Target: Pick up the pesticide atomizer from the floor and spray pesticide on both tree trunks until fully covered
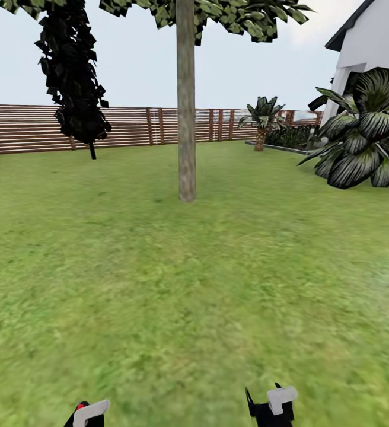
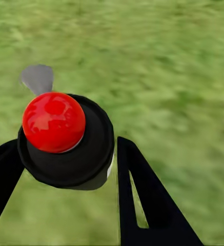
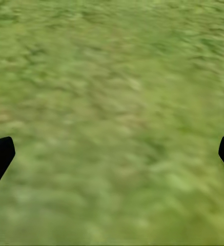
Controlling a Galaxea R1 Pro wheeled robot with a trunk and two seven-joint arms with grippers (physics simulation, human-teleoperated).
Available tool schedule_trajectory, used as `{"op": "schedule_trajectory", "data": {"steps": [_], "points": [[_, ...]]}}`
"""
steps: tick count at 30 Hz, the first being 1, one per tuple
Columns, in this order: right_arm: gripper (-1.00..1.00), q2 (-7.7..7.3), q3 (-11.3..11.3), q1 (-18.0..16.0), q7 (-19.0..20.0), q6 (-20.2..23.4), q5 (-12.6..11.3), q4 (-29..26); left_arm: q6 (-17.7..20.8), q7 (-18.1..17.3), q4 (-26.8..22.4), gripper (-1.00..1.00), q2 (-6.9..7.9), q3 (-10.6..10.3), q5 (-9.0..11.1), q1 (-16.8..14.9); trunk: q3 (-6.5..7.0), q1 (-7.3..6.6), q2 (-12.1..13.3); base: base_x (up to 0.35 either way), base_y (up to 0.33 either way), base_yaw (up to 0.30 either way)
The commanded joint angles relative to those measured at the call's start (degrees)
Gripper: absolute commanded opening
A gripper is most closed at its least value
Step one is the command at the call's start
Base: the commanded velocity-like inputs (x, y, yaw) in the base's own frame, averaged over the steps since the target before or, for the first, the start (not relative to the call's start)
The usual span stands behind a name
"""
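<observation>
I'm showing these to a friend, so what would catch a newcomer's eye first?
A tall pale tree trunk rises mid-lawn straight ahead, a near-black cone tree left of it by the slatted fence. In the left wrist view, the left claw grips a black atomizer with a glossy red cap.

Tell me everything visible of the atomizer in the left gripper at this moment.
The atomizer shows top-down in the left wrist view: a glossy red round button on a wide black cap, with a small grey piece jutting from behind and a sliver of pale body below the cap. It sits between the left gripper's black fingers, which close against its sides, above blurred grass. No spray is visible.
</observation>
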Motion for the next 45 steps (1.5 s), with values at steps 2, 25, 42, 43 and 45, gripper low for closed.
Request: {"op": "schedule_trajectory", "data": {"steps": [2, 25, 42, 43, 45], "points": [[1.0, 0.02, -0.19, -0.03, -0.17, -0.16, 0.45, 0.04, -0.19, -0.06, 0.02, -1.0, -0.04, 0.19, -0.3, -0.04, -0.05, 0.02, -0.02, 0.34, 0.0, 0.0], [1.0, 0.02, -0.19, -0.03, -0.16, -0.13, 0.49, 0.04, -0.21, -0.35, 0.02, -1.0, -0.04, 0.19, -0.38, -0.03, -0.05, 0.02, -0.02, 0.34, 0.0, 0.0], [1.0, 0.02, -0.19, -0.03, -0.16, -0.18, 0.49, 0.04, -0.21, -0.36, 0.02, -1.0, -0.04, 0.19, -0.3, -0.02, -0.05, 0.02, -0.02, 0.34, 0.0, 0.0], [1.0, 0.02, -0.19, -0.03, -0.16, -0.17, 0.49, 0.04, -0.21, -0.36, 0.02, -1.0, -0.04, 0.19, -0.3, -0.03, -0.05, 0.02, -0.02, 0.34, 0.0, 0.0], [1.0, 0.02, -0.19, -0.03, -0.16, -0.17, 0.49, 0.04, -0.21, -0.36, 0.02, -1.0, -0.04, 0.19, -0.29, -0.03, -0.05, 0.02, -0.02, 0.34, 0.0, 0.0]]}}
